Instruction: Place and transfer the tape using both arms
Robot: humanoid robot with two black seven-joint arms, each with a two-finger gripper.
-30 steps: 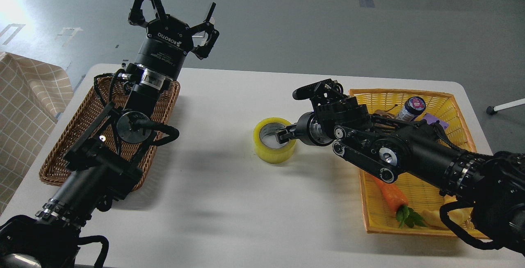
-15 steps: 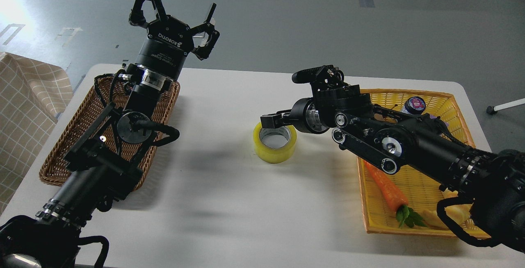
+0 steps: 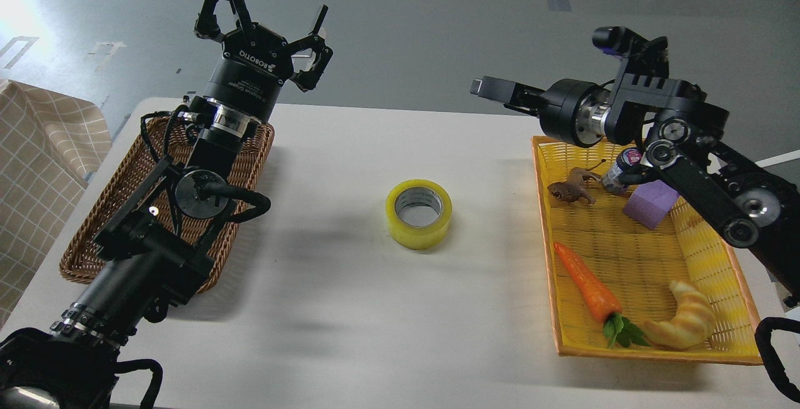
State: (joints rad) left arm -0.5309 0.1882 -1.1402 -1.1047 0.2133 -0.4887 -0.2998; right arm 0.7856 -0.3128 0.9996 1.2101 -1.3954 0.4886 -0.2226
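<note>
So the tape (image 3: 419,213) is sitting flat on the white table (image 3: 325,309), pretty much dead center, hole facing up, nothing touching it. Left gripper (image 3: 265,18) is up at about 11 o'clock from the roll, held high over the far end of the brown wicker basket (image 3: 94,234), fingers spread wide and holding nothing (you can read the ROBOTIQ lettering on its body).

Right gripper (image 3: 494,89) is at roughly 2 o'clock from the tape, raised well above the table near the far-left corner of the yellow basket (image 3: 631,252), pointing left. It's seen side-on and dark, so I honestly can't tell if the fingers are apart or together.

The yellow basket has a toy carrot (image 3: 587,287), a croissant (image 3: 684,324), a purple block (image 3: 650,206), a little brown animal figure (image 3: 572,190) and a small bottle (image 3: 622,168).
</note>
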